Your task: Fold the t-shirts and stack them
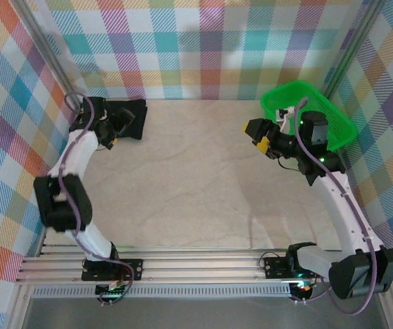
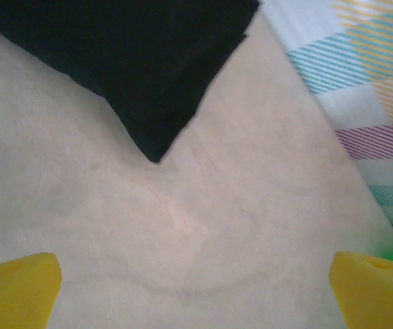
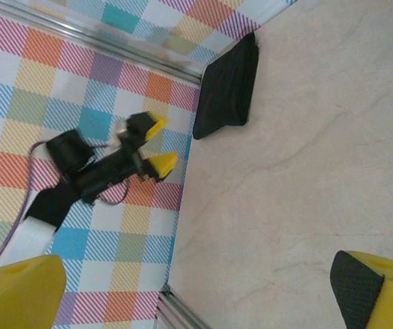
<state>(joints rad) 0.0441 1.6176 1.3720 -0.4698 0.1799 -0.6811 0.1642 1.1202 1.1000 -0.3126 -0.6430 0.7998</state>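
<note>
The folded black t-shirt (image 1: 129,118) lies at the table's (image 1: 196,185) far-left corner. The left gripper (image 2: 196,291) hangs just beside it, jaws released. The right gripper (image 1: 257,136), jaws also spread wide, hangs beside the green basket (image 1: 283,92) in the far-right corner.

light: bright, even | shadows: soft, faint | left wrist view: soft focus | top view: sharp

Table (image 1: 196,185) middle: open passage; obstacles: folded black t-shirt (image 1: 129,116) far-left corner, green basket (image 1: 285,90) far-right corner, plaid walls (image 1: 183,48) around.
</note>
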